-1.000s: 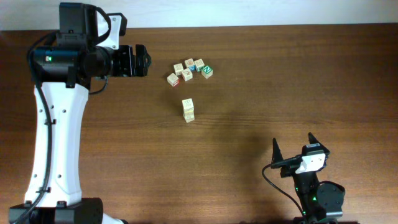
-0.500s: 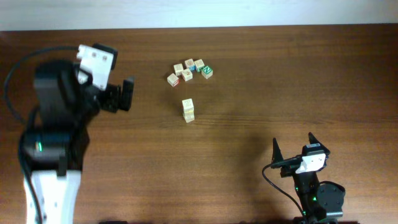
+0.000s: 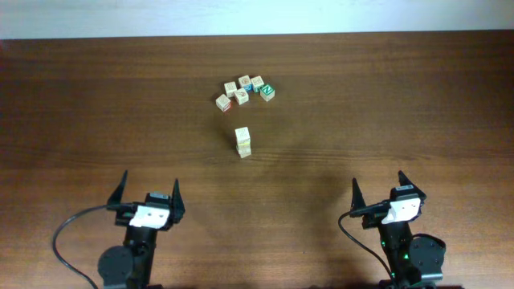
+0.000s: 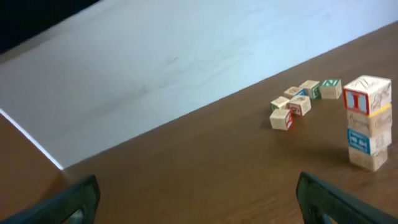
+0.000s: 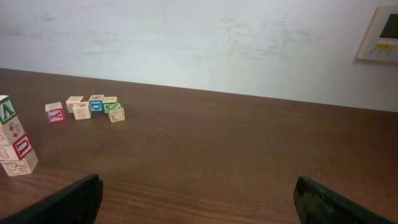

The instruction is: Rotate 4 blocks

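Holding both grippers wide, well short of the block stack

We see the left gripper with its two fingers spread as far apart as they go and nothing between them. Its wrist camera catches only the dark tips of those fingers at the lower corners of the view. The right gripper matches it, jaws equally wide and empty. Both sit well apart from the stack of blocks, on its near side. The left one is off to the stack's left, and the right one is farther off to its right.

The stack stands upright on the brown table. From the wrist views we count four pale-wood cubes in it, slightly twisted against one another. The left wrist view shows a red-marked face on the top cube and a blue one lower down. The right wrist view shows a green letter on top and a red one lower.

On the stack's far side, near it, lies a loose cluster of cubes, with the green-N cube at its right end. Past that, a pale wall runs behind the table.
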Controlling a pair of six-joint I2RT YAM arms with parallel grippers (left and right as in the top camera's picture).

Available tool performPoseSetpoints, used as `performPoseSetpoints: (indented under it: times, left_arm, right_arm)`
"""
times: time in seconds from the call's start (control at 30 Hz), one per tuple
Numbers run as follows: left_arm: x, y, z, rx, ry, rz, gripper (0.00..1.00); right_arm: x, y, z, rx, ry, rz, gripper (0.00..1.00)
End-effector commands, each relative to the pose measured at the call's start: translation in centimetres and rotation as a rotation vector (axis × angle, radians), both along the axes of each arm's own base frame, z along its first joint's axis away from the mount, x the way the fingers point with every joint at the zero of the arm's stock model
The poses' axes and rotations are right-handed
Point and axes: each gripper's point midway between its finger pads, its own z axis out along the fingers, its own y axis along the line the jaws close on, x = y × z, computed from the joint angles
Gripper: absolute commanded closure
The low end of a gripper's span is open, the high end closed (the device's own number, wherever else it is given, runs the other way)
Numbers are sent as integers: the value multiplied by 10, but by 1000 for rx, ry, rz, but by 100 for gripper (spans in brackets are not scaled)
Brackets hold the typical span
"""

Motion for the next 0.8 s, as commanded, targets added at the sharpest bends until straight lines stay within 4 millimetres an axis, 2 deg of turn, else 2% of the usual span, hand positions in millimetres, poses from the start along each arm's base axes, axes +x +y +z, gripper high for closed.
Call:
performPoseSetpoints:
  times: [0.0, 0.07, 0.77]
  left_arm:
    - [-1, 2, -10, 96, -1, 7, 1]
    - [-1, 3, -26, 84, 45, 9, 1]
    - [-1, 2, -24, 85, 41, 8, 1]
  right_arm:
    - [0, -1, -3, -6, 2, -1, 2]
    - [0, -1, -3, -6, 2, -1, 2]
    - [0, -1, -3, -6, 2, -1, 2]
